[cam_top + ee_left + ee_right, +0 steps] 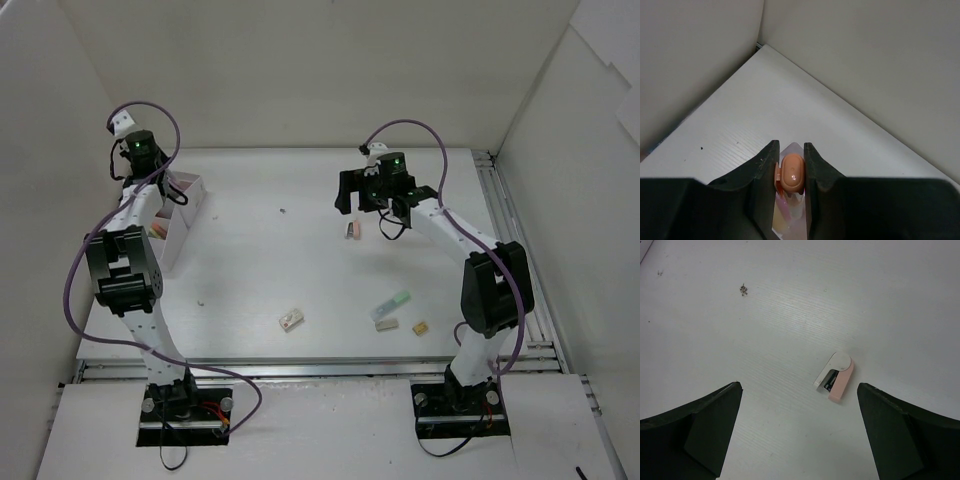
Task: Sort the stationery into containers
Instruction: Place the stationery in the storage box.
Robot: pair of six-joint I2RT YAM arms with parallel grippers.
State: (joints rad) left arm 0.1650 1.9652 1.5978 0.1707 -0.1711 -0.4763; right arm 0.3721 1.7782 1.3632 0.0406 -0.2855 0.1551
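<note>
- Left arm (pixel 128 265) stretched to far left, wrist over organiser (pixel 196 205).
- Right gripper (pixel 368 200) spread wide, mid-table, just above pink-white item (pixel 352 231).
- Whitish eraser (pixel 291 320) near front centre.
- Green highlighter (pixel 393 304) by right base, tan eraser (pixel 420 327) just beside.

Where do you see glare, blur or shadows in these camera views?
Left wrist view: a small glint on the orange highlighter clamped in the left end effector, whose dark fingers look soft. Right wrist view: the pink-and-white item is sharp, the open right end effector dark and slightly soft. Top view: even light, faint shadows on the table.
</note>
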